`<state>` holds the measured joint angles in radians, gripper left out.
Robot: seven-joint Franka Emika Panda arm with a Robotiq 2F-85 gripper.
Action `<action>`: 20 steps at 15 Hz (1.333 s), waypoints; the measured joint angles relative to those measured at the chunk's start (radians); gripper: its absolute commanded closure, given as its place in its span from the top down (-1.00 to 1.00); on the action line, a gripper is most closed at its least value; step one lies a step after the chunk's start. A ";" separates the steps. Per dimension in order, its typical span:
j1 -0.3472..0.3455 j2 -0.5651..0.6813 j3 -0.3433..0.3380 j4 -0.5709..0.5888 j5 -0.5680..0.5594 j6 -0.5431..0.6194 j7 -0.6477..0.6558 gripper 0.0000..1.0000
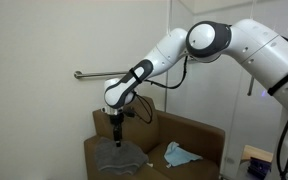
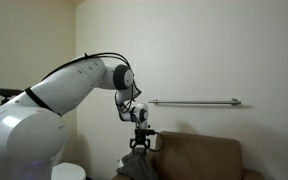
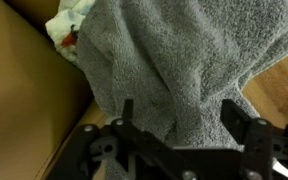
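Observation:
A grey towel [image 3: 174, 60] lies heaped on the brown sofa [image 1: 189, 132], and it fills most of the wrist view. My gripper [image 3: 179, 108] points straight down just over it. The two black fingers [image 3: 127, 112] stand wide apart on either side of a fold of the towel, so the gripper is open and not pinching the cloth. In both exterior views the gripper [image 1: 117, 140] [image 2: 140, 146] hangs right above the grey towel [image 1: 119, 157] [image 2: 134, 166] at one end of the sofa [image 2: 199, 155].
A light blue cloth [image 1: 179, 155] lies on the sofa seat beside the towel; it shows as a pale cloth [image 3: 66, 25] in the wrist view. A metal rail [image 1: 99, 73] [image 2: 194, 101] runs along the wall above the sofa.

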<state>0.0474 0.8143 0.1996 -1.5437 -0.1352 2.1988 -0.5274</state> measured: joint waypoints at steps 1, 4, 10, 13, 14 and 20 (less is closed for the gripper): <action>-0.001 -0.001 0.000 0.002 0.001 0.000 0.000 1.00; -0.010 -0.012 -0.002 -0.001 0.009 0.014 0.001 1.00; -0.086 -0.111 0.001 -0.125 0.085 0.153 0.001 1.00; -0.134 -0.174 0.000 -0.222 0.131 0.222 0.001 1.00; -0.147 -0.193 -0.002 -0.252 0.144 0.239 0.002 1.00; -0.195 -0.286 -0.075 -0.414 0.217 0.374 0.113 1.00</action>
<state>-0.1477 0.5287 0.1243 -1.9573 0.0813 2.5729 -0.4140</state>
